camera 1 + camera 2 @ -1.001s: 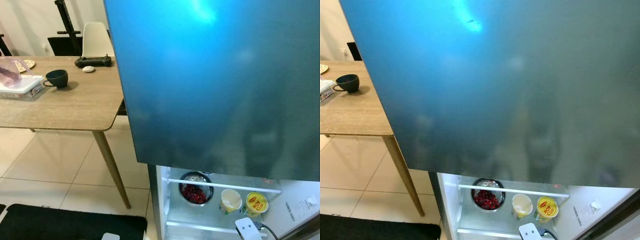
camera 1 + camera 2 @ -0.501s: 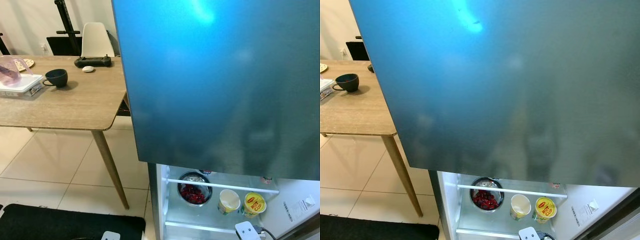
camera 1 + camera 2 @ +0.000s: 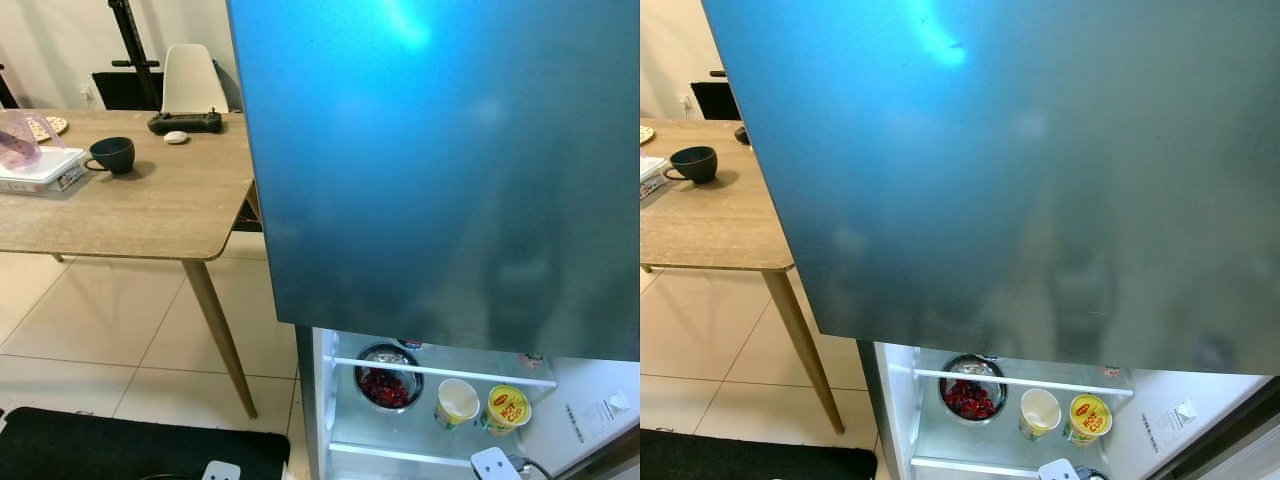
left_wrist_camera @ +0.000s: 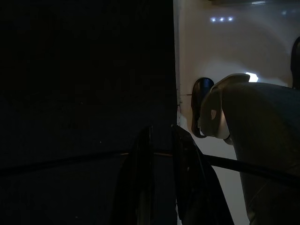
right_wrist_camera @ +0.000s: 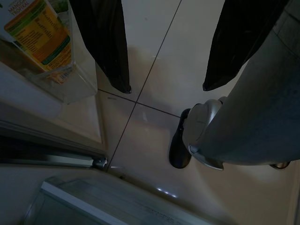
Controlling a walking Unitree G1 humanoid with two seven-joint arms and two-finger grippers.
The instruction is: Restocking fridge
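The glossy blue-green fridge door (image 3: 440, 160) takes up most of both eye views. Below its bottom edge the lit lower compartment (image 3: 335, 400) stands open, holding a metal bowl of red berries (image 3: 388, 378), a pale cup (image 3: 457, 399) and a yellow cup labelled "hot cup" (image 3: 507, 407) behind a white rail. In the dark left wrist view my left gripper (image 4: 161, 133) has its fingers close together beside the edge of a dark panel. My right gripper (image 5: 166, 89) hangs open over the floor tiles, next to a door shelf holding a mango juice carton (image 5: 40, 33).
A wooden table (image 3: 150, 215) stands to the left, carrying a dark cup (image 3: 111, 153), a white box (image 3: 40, 172) and a black controller (image 3: 186, 122); a white chair (image 3: 192, 78) stands behind it. A black mat (image 3: 130, 450) lies on the tiled floor. My foot (image 5: 197, 131) is on the tiles.
The fridge door's left edge has swung to the right, uncovering more of the table's near corner. The items in the lower compartment have stayed in place.
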